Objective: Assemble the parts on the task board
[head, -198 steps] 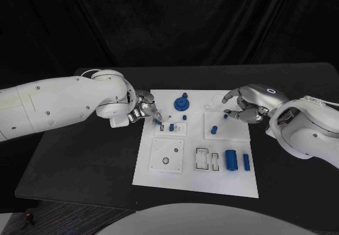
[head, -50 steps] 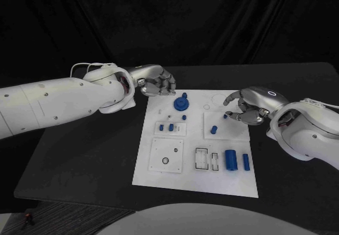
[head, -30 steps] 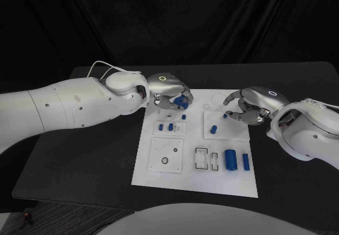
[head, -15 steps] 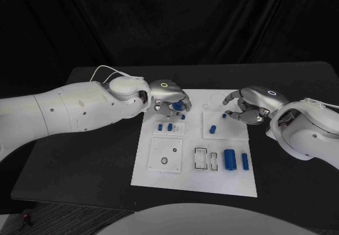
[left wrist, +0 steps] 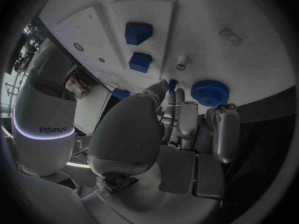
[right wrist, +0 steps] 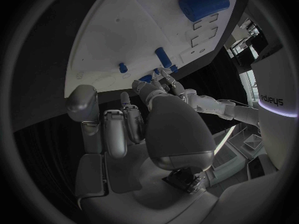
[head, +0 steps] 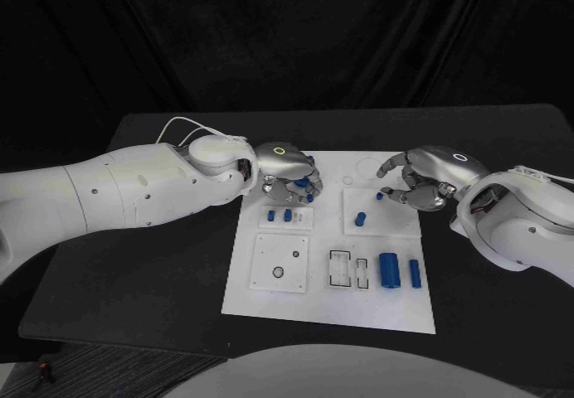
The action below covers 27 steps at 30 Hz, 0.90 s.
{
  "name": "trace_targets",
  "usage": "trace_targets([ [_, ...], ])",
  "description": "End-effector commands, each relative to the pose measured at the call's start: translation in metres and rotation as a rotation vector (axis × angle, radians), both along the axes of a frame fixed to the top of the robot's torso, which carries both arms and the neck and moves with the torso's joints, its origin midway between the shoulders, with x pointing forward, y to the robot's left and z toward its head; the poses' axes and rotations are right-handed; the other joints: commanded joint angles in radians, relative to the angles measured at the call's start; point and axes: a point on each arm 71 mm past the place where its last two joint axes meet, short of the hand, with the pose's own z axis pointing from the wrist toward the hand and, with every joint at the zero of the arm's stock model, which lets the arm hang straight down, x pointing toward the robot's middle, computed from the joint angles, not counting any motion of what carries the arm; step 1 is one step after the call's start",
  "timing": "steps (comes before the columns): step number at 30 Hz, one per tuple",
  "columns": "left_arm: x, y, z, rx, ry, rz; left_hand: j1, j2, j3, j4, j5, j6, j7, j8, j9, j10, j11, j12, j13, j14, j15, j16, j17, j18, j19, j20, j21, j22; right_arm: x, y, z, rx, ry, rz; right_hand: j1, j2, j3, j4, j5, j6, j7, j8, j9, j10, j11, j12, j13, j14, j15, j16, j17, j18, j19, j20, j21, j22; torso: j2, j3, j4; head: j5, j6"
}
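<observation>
Assembly judged early: two small pegs (head: 279, 215) are seated in a block on the board (head: 329, 298), cylinders (head: 390, 269) lie loose, the small blue peg beside the gear (left wrist: 209, 91) is between the left hand's thumb and fingertips, right hand (head: 421, 178) curled, grip unclear.

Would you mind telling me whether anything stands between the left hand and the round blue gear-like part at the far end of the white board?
Nothing visible does. The left hand is right over the round blue gear-like part, its fingers reaching down beside it on the white task board.
</observation>
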Motion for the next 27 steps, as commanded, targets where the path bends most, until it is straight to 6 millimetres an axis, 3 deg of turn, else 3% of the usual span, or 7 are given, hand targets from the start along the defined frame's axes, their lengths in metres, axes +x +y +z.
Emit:
trace_targets([
  [1,-0.0010,-0.0016,-0.0028,0.007,0.011,-0.012,-0.005,0.006,0.008,-0.003,0.009,0.007,0.000,-0.004,-0.003,0.008,0.000,0.007,-0.002,-0.007,0.004,-0.005,-0.005,-0.012,0.002,-0.003,0.001,0.210,-0.0008,0.0004,-0.0005,0.003,-0.003,0.003,0.007,0.000,0.006,-0.002,0.005,0.006,0.001,0.003,-0.001,-0.005,-0.001,-0.006,0.013,0.075,-0.004,-0.005,0.119,0.020,-0.004,-0.003,-0.006,0.104,0.000,0.0003,0.0001,0.001,0.000],
  [18,0.0004,-0.0030,-0.0077,-0.001,0.007,-0.012,0.012,0.026,0.052,-0.037,0.046,0.049,-0.004,-0.010,-0.016,0.052,-0.009,0.010,-0.020,-0.012,-0.003,-0.007,-0.021,-0.014,0.008,-0.004,0.009,0.212,-0.0012,0.0001,-0.0019,0.000,0.002,0.001,0.007,0.000,0.007,-0.002,0.006,0.007,0.000,0.003,-0.002,-0.005,-0.001,-0.007,0.012,0.075,-0.004,-0.005,0.119,0.020,-0.004,-0.003,-0.007,0.104,0.000,0.0003,0.0004,-0.001,0.000],
  [27,-0.0008,-0.0033,-0.0077,-0.022,-0.010,-0.019,0.028,0.044,0.070,-0.067,0.048,0.116,-0.005,0.012,-0.007,0.108,-0.016,0.017,-0.035,0.001,-0.009,-0.002,-0.024,-0.022,0.035,-0.006,0.039,0.223,-0.0015,-0.0003,-0.0023,0.000,0.004,-0.001,0.008,0.000,0.008,-0.002,0.007,0.008,0.000,0.003,-0.002,-0.002,-0.001,-0.004,0.015,0.074,-0.004,-0.006,0.118,0.020,-0.004,-0.004,-0.007,0.104,0.000,0.0004,0.0003,-0.001,0.000],
])
